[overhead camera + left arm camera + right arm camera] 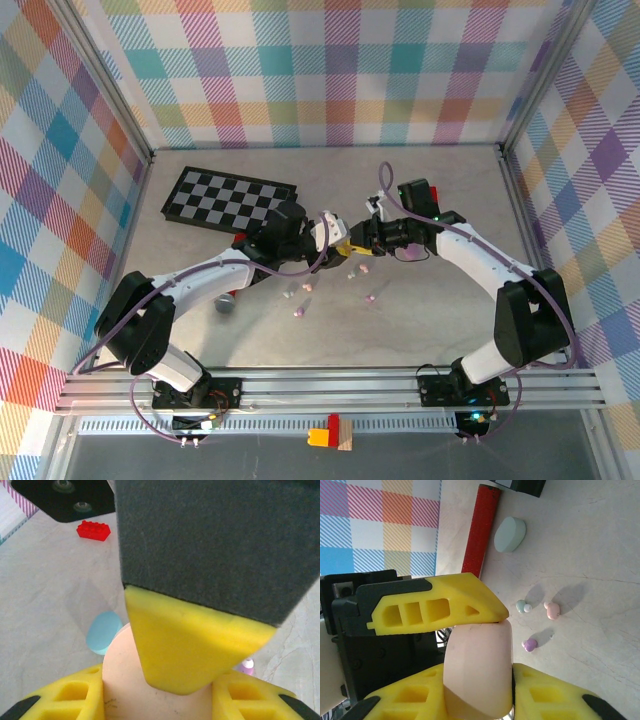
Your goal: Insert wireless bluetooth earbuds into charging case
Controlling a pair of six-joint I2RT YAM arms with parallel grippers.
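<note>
I have the peach case (477, 665) up off the surface (430, 320), pinched between both arms where they meet at centre. The left gripper (157, 702) is clamped on it from either side. The right gripper (477, 695) looks closed against its flanks too. In the right wrist view the case's long axis runs from 6 to 12 o'clock, straight out of the gripper. I can't tell whether the lid is open.

The earbuds (366, 269) are not in the case. They lie loose on the surface, at 6 o'clock from the held case in the top view, toward the arm bases. I count about six there:
- Three sit nearer the right arm.
- Three sit at about 7 o'clock, nearer the left arm.

From the right wrist they lie at 3 o'clock, near one another: a pale green earbud (521, 606) touching a small whitish bit, a pink earbud (552, 611) and a purple earbud (529, 644).

Cases, four:
- the peach one, held;
- a blue case (104, 631) lying on the surface;
- a pale green case (510, 534), also on the surface;
- a pink-purple case, on the surface by the right arm.

My judgement: the left arm is better placed to fetch a bud.
</note>
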